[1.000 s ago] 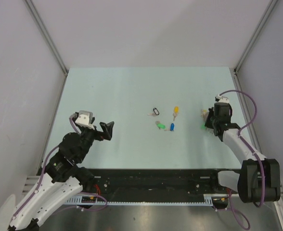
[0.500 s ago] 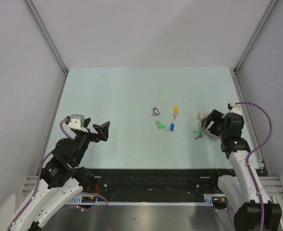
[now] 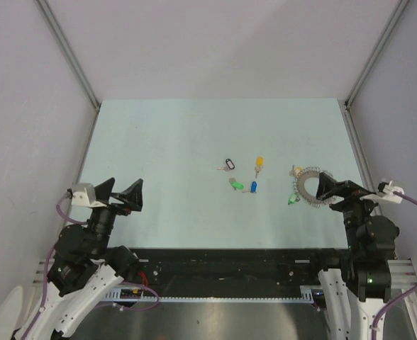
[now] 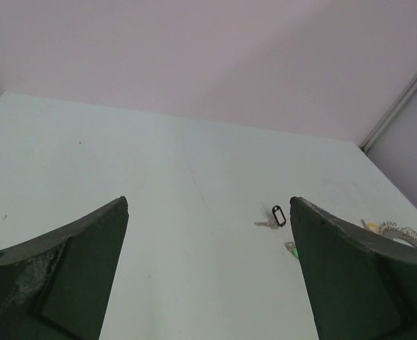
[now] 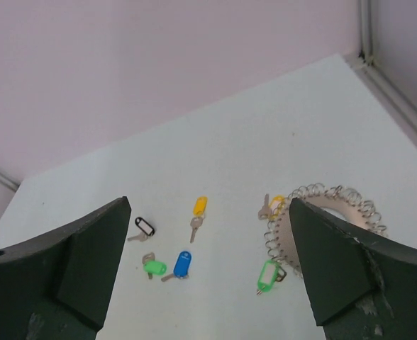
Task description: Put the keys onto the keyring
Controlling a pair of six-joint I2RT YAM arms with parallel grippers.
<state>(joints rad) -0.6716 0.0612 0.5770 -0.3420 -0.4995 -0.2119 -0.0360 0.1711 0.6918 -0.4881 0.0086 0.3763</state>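
Observation:
The keyring lies on the table at the right, a coiled silver ring with a green-tagged key and a yellow-tagged key hanging on its left rim. Four loose keys lie mid-table: black, yellow, green and blue. My right gripper stands open just on the near-right side of the ring, holding nothing. My left gripper is open and empty, far left of the keys. The left wrist view shows the black key and the ring's edge.
Pale table enclosed by grey walls with metal corner posts. A black rail runs along the near edge between the arm bases.
My right gripper went from shut on the keyring to open, let it go on the table and rose up and to the right. The left arm also pulled back and left.

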